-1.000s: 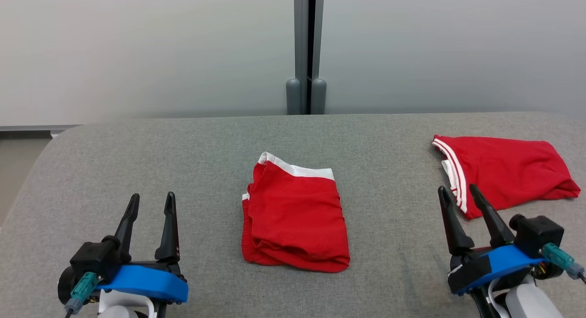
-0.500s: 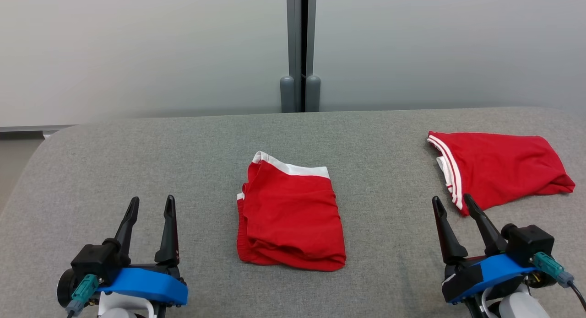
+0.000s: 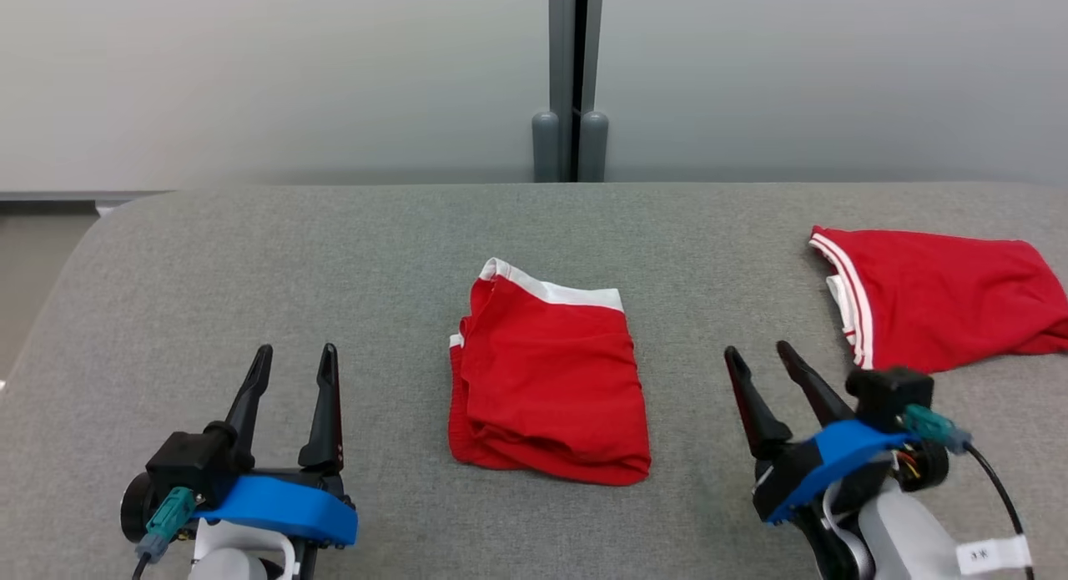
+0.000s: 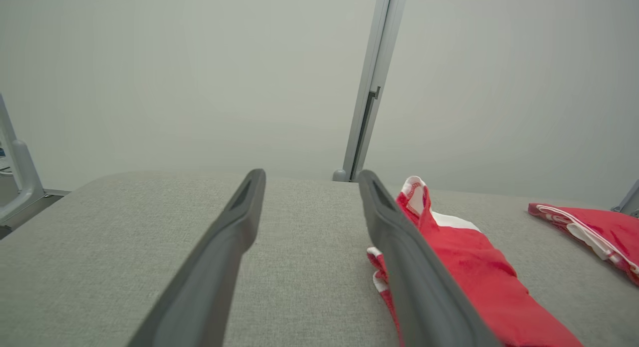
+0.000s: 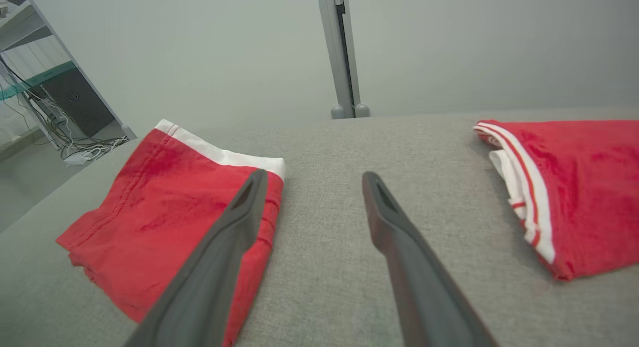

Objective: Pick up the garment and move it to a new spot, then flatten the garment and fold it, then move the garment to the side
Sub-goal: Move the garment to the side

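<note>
Grey fabric surface (image 3: 334,271), pale wall (image 3: 250,79), grey post (image 3: 571,63), folded garment (image 3: 546,380) centred, left hand (image 3: 297,350), right hand (image 3: 758,350) — both spread, empty.

The left gripper (image 3: 297,351) and right gripper (image 3: 756,350) share long black fingers (image 3: 325,396), blue collars (image 3: 275,511), teal cable plugs (image 3: 171,511), pale forearms (image 3: 897,534)

The folded garment (image 3: 551,388) is coloured red, with a white band. The second garment (image 3: 951,300) is red, edged in red-and-white stripes. The table (image 3: 292,263) is finished in grey.
</note>
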